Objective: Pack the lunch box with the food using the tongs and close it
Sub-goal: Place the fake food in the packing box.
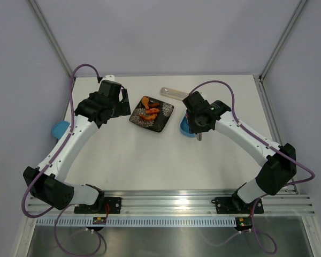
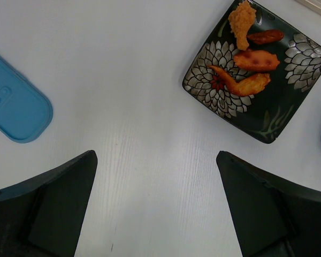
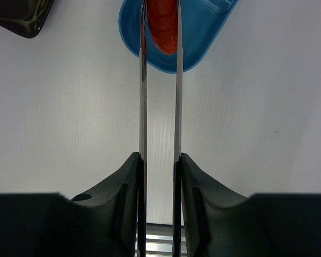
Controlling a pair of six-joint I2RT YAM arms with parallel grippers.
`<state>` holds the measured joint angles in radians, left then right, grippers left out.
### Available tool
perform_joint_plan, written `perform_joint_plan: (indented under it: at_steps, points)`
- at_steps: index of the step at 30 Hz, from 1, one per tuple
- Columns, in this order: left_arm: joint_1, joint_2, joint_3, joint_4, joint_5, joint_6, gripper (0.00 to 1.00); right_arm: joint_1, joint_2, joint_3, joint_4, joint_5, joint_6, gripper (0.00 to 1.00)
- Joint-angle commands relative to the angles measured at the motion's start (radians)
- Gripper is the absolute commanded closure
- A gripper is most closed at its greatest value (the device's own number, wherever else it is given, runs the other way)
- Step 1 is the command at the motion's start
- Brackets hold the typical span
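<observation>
The right gripper (image 3: 159, 160), jaws pressed on the tongs (image 3: 143, 96), holds a red-orange piece of food (image 3: 163, 27) over the lunch box (image 3: 203, 37) beside the plate (image 2: 289, 101) toward the table's (image 1: 150, 160) far edge; the next move calls for loosening that squeeze, while the left gripper (image 2: 155, 160) hangs spread wide

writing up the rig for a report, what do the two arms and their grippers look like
The left arm and right arm have white tube links between chunky black joints, each trailed by a purple cable. The left gripper and right gripper have matte black wedge-shaped fingers.
</observation>
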<state>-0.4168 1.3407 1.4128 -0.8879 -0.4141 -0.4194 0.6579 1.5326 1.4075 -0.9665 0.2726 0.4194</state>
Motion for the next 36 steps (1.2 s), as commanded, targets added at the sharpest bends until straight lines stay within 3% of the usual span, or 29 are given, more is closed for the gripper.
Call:
perform_joint_plan:
  at_steps: [1,6,13,30,36]
  points:
    - [0.003,-0.026,0.0,0.043,0.011,-0.015,0.01,-0.007,-0.022,0.01,0.032,0.031,-0.014,0.69]
    - [0.004,-0.02,0.003,0.043,0.012,-0.013,0.01,-0.009,-0.016,0.007,0.032,0.025,-0.013,0.59]
    - [0.004,-0.018,0.003,0.044,0.009,-0.009,0.01,-0.007,-0.008,0.021,0.028,0.027,-0.016,0.55]
    - [0.004,-0.017,0.0,0.05,0.006,-0.005,0.01,-0.009,-0.006,0.097,0.005,0.039,-0.027,0.56]
    - [0.003,-0.017,-0.002,0.05,0.0,-0.024,0.01,-0.004,0.015,0.169,0.018,-0.029,-0.024,0.59]
